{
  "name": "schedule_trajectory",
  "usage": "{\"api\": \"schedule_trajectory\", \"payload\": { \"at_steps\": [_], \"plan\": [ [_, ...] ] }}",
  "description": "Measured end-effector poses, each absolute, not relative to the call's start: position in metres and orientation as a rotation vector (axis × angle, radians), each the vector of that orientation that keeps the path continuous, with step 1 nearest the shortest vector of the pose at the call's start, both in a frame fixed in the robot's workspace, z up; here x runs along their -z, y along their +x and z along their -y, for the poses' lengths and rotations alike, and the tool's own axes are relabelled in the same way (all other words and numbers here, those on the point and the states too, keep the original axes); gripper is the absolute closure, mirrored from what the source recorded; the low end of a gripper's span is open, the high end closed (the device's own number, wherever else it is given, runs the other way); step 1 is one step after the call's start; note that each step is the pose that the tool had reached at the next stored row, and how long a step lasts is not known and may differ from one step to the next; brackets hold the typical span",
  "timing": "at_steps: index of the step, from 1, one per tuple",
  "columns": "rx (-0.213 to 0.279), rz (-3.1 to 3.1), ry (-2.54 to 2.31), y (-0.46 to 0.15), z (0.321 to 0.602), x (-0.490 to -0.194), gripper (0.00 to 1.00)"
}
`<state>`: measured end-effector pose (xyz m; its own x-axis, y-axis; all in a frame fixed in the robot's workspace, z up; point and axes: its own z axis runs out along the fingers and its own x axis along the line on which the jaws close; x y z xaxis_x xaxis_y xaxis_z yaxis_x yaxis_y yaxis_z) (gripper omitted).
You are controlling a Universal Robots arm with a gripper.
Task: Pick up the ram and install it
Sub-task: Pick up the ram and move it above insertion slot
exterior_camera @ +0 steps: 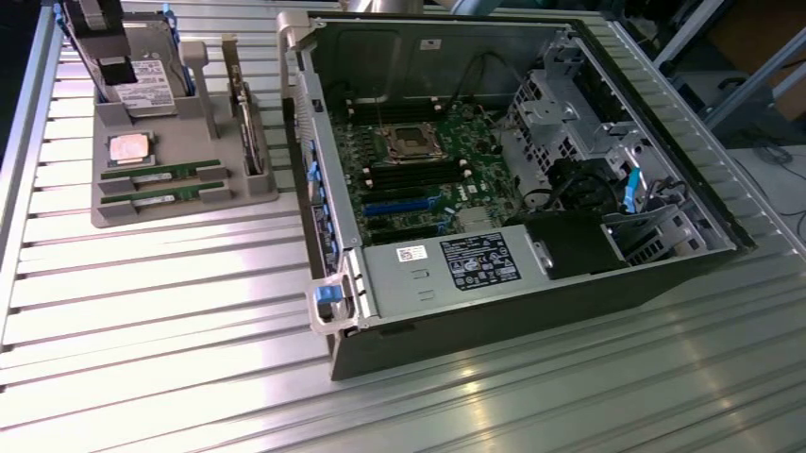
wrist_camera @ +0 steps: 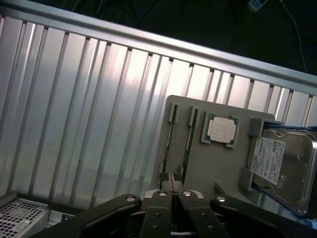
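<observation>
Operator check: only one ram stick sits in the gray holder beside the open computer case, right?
No. Two ram sticks lie side by side in the gray holder, as the exterior view shows. The holder does stand beside the open computer case.

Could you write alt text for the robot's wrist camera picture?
A shut gripper hangs over a grey holder, close to one end of two ram sticks lying in its slots. The holder also carries a square silver processor chip and a hard drive, and rests on a ribbed metal table.
</observation>
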<state>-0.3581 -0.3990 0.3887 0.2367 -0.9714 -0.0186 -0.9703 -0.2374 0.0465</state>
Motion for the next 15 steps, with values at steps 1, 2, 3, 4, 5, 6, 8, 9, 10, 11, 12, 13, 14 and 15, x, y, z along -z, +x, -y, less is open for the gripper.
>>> {"api": "schedule_trajectory", "payload": {
  "at_steps": [1, 2, 3, 4, 5, 6, 8, 9, 10, 11, 12, 13, 14, 15],
  "plan": [
    [0.068, 1.932, 2.445, -0.3573, 0.3989, -0.3884, 0.89],
    [0.068, 1.946, 2.434, -0.3556, 0.3989, -0.3880, 0.89],
    [0.068, 1.960, 2.423, -0.3543, 0.3989, -0.3876, 0.89],
    [0.068, 1.970, 2.415, -0.3542, 0.3989, -0.3875, 0.89],
    [0.069, 1.986, 2.401, -0.3542, 0.3989, -0.3875, 0.89],
    [0.069, 2.007, 2.385, -0.3542, 0.3989, -0.3872, 0.89],
    [0.069, 2.039, 2.359, -0.3541, 0.3989, -0.3868, 0.89],
    [0.069, 2.055, 2.345, -0.3541, 0.3989, -0.3866, 0.89],
    [0.070, 2.074, 2.329, -0.3541, 0.3989, -0.3864, 0.89],
    [0.070, 2.095, 2.310, -0.3541, 0.3989, -0.3863, 0.89],
    [0.070, 2.121, 2.287, -0.3541, 0.3989, -0.3861, 0.89],
    [0.070, 2.146, 2.264, -0.3541, 0.3989, -0.3858, 0.89],
    [0.070, 2.166, 2.245, -0.3541, 0.3989, -0.3856, 0.89],
    [0.070, 2.185, 2.227, -0.3538, 0.3989, -0.3853, 0.89]
  ]
}}
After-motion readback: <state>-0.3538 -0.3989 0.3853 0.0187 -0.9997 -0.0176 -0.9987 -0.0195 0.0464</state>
